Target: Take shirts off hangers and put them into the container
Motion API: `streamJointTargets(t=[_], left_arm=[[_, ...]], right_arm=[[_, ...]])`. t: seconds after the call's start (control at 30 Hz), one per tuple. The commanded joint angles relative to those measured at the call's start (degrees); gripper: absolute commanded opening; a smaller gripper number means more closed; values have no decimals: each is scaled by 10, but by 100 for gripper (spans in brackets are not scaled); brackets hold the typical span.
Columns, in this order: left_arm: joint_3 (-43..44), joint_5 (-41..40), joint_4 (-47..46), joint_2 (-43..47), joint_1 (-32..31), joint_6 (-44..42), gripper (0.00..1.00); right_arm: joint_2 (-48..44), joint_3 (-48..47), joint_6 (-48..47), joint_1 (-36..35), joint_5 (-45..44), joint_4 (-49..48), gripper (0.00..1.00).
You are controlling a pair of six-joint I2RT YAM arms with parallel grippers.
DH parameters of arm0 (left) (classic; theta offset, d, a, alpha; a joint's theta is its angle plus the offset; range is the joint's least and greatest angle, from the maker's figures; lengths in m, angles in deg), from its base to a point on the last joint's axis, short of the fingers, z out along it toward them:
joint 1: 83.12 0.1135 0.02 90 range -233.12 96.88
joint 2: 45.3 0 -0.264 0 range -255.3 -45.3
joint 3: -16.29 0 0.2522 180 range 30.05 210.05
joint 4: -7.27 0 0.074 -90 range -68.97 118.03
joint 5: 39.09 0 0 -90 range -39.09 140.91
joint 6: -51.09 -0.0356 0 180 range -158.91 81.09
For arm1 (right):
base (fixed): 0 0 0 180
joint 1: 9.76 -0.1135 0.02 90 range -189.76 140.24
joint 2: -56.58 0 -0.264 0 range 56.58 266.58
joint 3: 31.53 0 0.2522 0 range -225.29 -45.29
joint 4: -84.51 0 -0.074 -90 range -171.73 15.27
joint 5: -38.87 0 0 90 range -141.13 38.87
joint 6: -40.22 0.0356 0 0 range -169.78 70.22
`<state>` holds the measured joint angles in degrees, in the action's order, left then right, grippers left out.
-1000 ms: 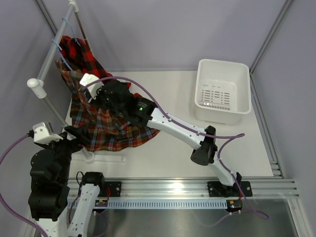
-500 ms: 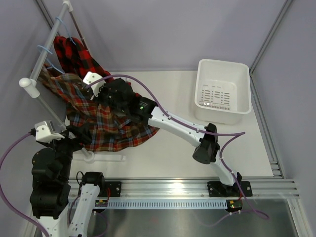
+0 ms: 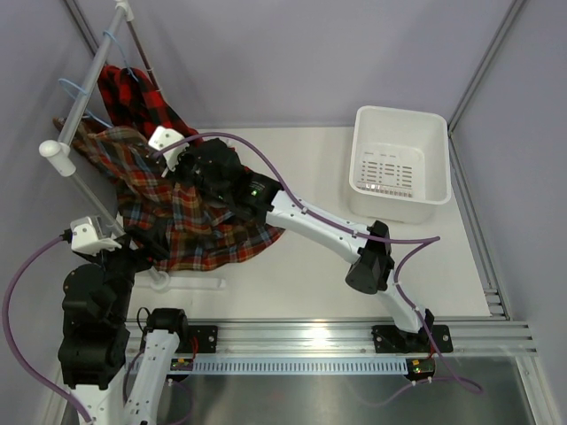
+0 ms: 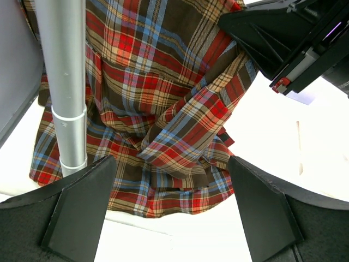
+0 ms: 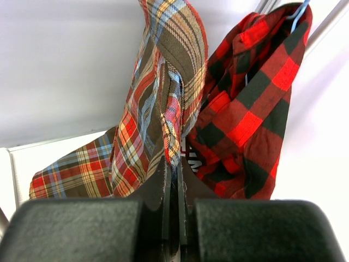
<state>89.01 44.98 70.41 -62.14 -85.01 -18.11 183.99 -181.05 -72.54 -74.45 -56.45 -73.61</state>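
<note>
Now the right jaws are clenched on a fold of the multicolour red, navy and tan plaid flannel shirt point(image 5: 163, 82) at ten o'clock on the white bench point(image 3: 301, 274), where its hem lies spread. The left jaws stand released at eight o'clock, beside the grey rack pole point(image 4: 64, 82). The red-and-black check flannel shirt point(image 3: 133, 96) hangs from a thin light-blue wire hanger point(image 5: 298, 12) at eleven o'clock. The white rectangular plastic basket point(image 3: 400, 205) sits at two o'clock.
</note>
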Motion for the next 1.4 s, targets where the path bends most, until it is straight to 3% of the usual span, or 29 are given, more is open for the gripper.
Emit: streamJointTargets(t=[0.0, 0.13, 0.23, 0.63, 0.87, 1.0, 1.1, 1.17, 1.2, 1.23, 1.3, 1.37], left_arm=[[-2, 23, -25, 7, 2, -4, 89], [0, 22, -21, 8, 2, -6, 89], [5, 22, -18, 8, 1, -6, 89], [-14, 44, -33, 11, 2, 6, 89], [-20, 144, -86, 19, 2, 12, 89], [-14, 160, -100, 14, 2, 16, 89], [-5, 155, -91, 0, 2, 7, 89], [-3, 144, -83, -11, 1, -7, 90], [-2, 145, -80, -18, 1, -13, 91], [-1, 150, -76, -32, 1, -25, 92], [8, 169, -67, -50, 1, -34, 92], [12, 190, -60, -67, 1, -39, 91]], right_arm=[[-26, -51, -16, 2, 35, -50, 0], [20, -163, -1, 16, 83, 6, 0], [41, -188, 4, 22, 101, 14, 0], [66, -166, 92, 73, 147, 24, 0], [114, -177, 141, 106, 196, 35, 0], [122, -161, 152, 111, 187, 37, 0], [80, -88, 160, 110, 136, 29, 0], [26, 56, 174, 110, 94, -8, 0], [-43, 113, 193, 110, 80, -68, 0], [-78, 224, 202, 108, 42, -105, 0], [-165, 329, 219, 107, -12, -154, 0], [-230, 368, 224, 107, -45, -146, 0]])
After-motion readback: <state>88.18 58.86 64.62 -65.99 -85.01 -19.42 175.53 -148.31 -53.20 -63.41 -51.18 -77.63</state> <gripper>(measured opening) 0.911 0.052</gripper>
